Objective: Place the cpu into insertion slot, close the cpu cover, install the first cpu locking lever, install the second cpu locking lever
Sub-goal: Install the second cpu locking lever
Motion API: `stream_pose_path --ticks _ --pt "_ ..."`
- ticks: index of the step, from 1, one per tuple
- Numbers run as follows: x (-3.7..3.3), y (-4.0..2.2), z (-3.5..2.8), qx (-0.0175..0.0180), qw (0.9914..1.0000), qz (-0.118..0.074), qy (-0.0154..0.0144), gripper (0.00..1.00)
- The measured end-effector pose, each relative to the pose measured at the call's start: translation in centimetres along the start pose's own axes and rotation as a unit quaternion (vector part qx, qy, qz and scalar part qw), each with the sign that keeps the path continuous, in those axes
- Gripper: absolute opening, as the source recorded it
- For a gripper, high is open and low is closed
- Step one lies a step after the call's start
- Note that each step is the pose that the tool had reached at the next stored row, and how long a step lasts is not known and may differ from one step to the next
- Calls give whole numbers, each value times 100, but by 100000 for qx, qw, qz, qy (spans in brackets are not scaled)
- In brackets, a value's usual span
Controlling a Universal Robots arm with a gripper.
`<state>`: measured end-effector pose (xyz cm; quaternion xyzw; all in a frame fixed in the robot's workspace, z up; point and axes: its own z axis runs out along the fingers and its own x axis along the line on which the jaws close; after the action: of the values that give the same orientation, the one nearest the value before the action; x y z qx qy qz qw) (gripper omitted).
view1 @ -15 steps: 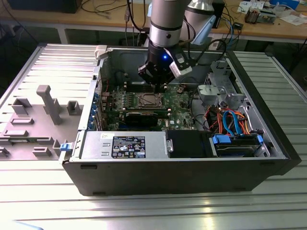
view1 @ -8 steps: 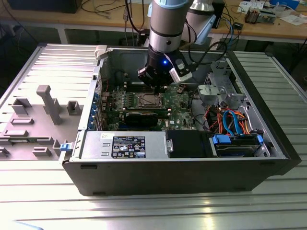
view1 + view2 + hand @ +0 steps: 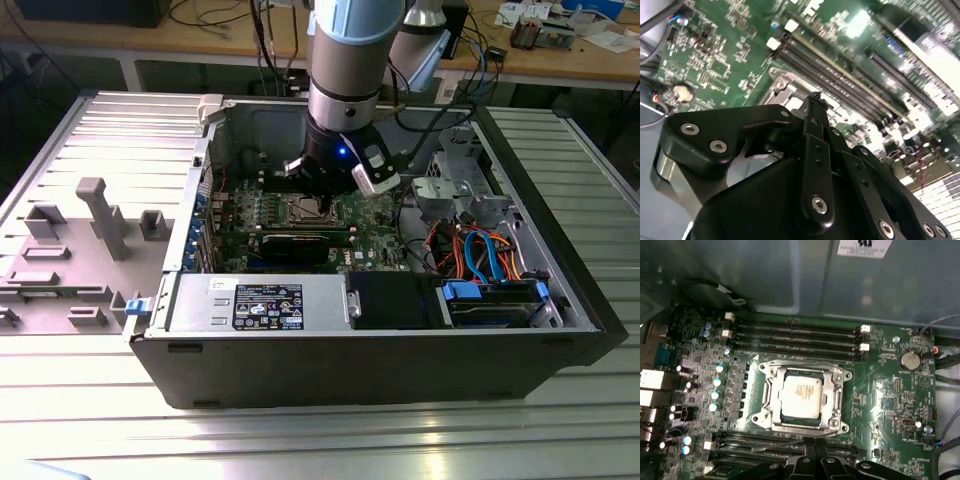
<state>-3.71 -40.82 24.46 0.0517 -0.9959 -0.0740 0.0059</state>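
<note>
1. Nearest the lens in the first wrist view, the gripper (image 3: 812, 452) shows as black fingers drawn together into a narrow tip, with nothing between them. It hangs just beside the socket's near edge, over the lower memory slots (image 3: 785, 442).

2. Just beyond, the cpu (image 3: 801, 392) sits flat and square in the insertion slot, its silver top showing through the window of the cpu cover (image 3: 771, 390), which lies down around it.

3. A thin wire, probably a locking lever (image 3: 780, 446), runs along the socket's near side. It is faint against the slots, so I cannot say whether it is hooked under its catch.

4. Judging from this, the chip and cover steps look done and lever work is in hand. To do it well, the closed tip should bear on the lever's bent end rather than on the cover, push down first, then sideways under the catch, slowly enough not to skid onto the green motherboard (image 3: 890, 405).

5. Farther off lie the upper memory slots (image 3: 795, 337) and the round coin battery (image 3: 910, 360).

6. Farthest, in the exterior view, the arm (image 3: 345, 70) reaches down into the open computer case (image 3: 380, 350), which lies on a ribbed metal table (image 3: 600, 150).
</note>
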Motion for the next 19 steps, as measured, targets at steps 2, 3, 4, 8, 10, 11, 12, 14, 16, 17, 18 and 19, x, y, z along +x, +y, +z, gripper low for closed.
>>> stream_pose_path --ticks 2,3,4,8,10,11,12,14,16,17,18,19 --pt "45 -18 10 -72 100000 -10 -6 11" --pt "84 -22 16 -134 100000 -13 -13 11" --pt "112 -24 21 -199 100000 -11 -23 11" --pt "301 -19 48 -541 99999 -21 -64 11" --pt "362 -22 80 -825 99996 -325 -45 11" --pt "372 -24 90 -862 99995 -456 -32 11" --pt "383 -26 105 -894 99993 -718 10 11" --pt "407 -30 142 -980 99985 -1391 101 11" --pt "424 -37 172 -1011 99976 -1910 185 11" --pt "429 -44 197 -1034 99960 -2607 288 11" --pt "434 -45 208 -1033 99952 -2898 337 11" --pt "440 -46 222 -1035 99942 -3210 385 11"
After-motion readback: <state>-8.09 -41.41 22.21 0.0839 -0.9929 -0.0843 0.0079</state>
